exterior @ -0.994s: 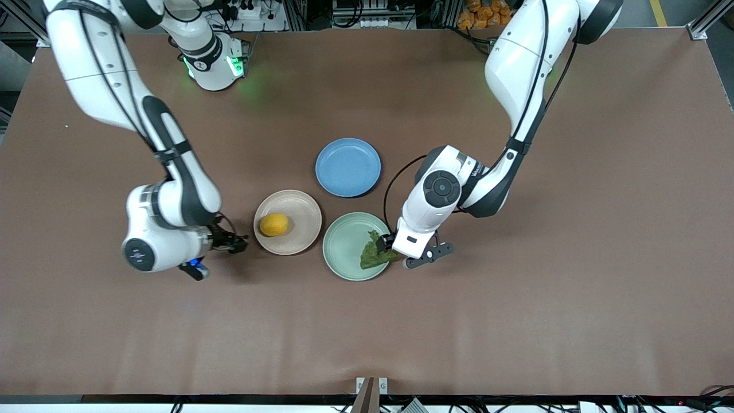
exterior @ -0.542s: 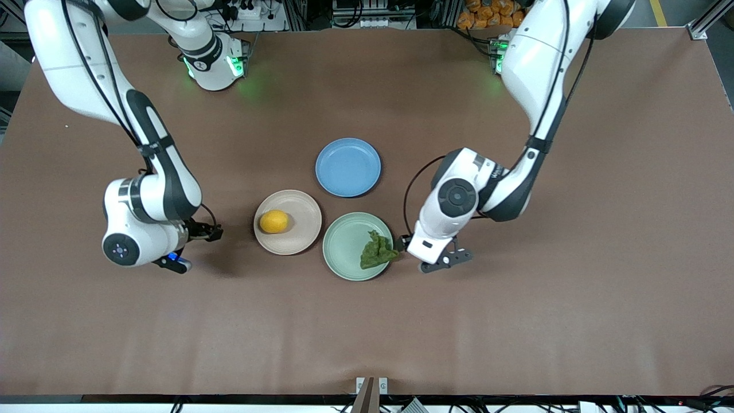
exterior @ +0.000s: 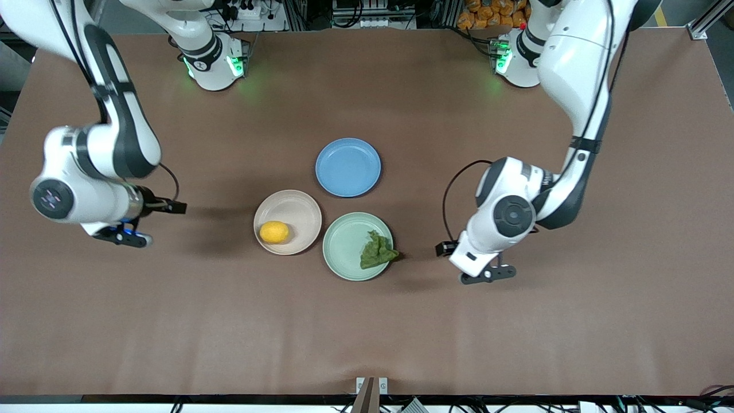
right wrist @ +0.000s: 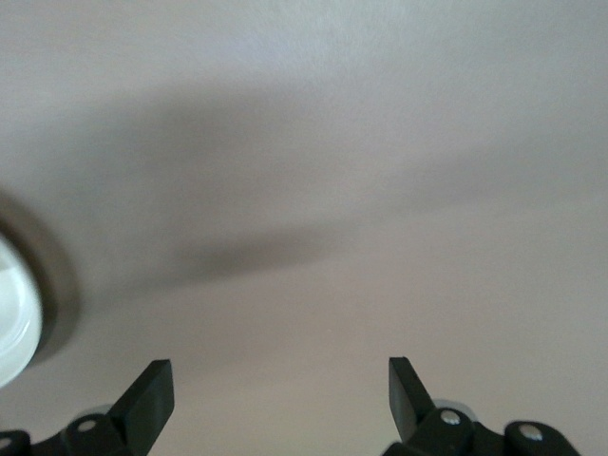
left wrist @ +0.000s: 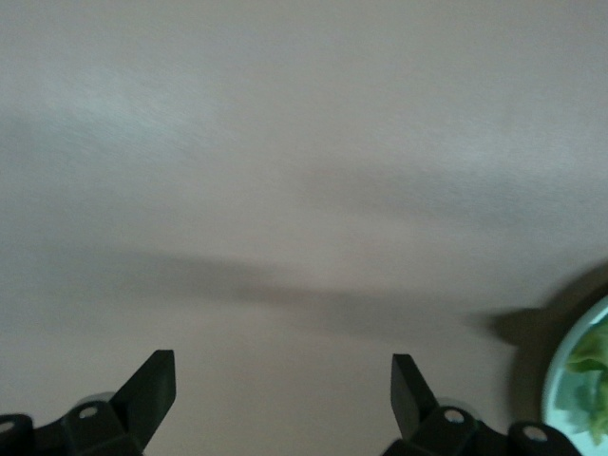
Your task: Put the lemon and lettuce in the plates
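The yellow lemon [exterior: 274, 232] lies in the beige-pink plate [exterior: 299, 211]. The dark green lettuce [exterior: 377, 250] lies in the mint green plate [exterior: 344, 241], at its rim toward the left arm's end. My left gripper [exterior: 444, 248] is open and empty over bare table beside the green plate. In the left wrist view the gripper [left wrist: 282, 385] shows that plate's rim [left wrist: 556, 380] and the lettuce [left wrist: 591, 375] at the edge. My right gripper [exterior: 175, 206] is open and empty over bare table beside the beige plate. In the right wrist view the gripper [right wrist: 280, 380] shows that plate's rim [right wrist: 14, 323].
An empty blue plate [exterior: 348, 167] sits farther from the front camera than the two other plates. The brown table cover [exterior: 367, 332] is bare nearer the camera. The arm bases stand along the table's top edge.
Both grippers have drawn away from the plates, the left toward the left arm's end and the right toward the right arm's end. The lemon and the lettuce stay in their plates.
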### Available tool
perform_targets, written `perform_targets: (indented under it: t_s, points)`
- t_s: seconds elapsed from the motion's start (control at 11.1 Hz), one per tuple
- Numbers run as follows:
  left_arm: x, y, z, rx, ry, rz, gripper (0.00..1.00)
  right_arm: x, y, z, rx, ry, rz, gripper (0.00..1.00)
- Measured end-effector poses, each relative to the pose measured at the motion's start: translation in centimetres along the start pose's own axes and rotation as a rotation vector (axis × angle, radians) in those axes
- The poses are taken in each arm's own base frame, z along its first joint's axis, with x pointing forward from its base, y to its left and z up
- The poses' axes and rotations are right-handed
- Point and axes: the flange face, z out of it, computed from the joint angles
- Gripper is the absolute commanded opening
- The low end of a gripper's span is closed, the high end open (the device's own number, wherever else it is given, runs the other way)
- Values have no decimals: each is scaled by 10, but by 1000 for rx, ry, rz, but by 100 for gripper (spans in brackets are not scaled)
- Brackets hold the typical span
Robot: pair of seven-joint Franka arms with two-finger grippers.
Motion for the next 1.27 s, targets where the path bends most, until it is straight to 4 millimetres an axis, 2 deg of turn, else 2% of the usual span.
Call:
perform_targets:
  t_s: [0.27,0.45,0.54,0.72,0.9,1.08,1.18,1.27]
  points:
    - [12,-43,-20,4,1,67,100,-37,24,-74,9,93,-121,100]
    - [16,-70,-38,13,-13,86,100,-62,38,-130,7,94,-139,100]
    - [17,-80,-47,17,-19,89,100,-70,39,-161,8,109,-144,100]
    - [17,-96,-68,21,-21,93,100,-77,34,-208,15,186,-156,100]
    - [16,-112,-91,23,-16,117,100,-84,30,-241,52,248,-165,100]
    - [10,-128,-119,30,-25,127,100,-89,33,-258,72,264,-164,100]
    - [5,-133,-133,33,-28,128,100,-94,42,-264,87,246,-168,100]
    - [1,-137,-149,33,-20,136,100,-104,60,-274,103,239,-176,100]
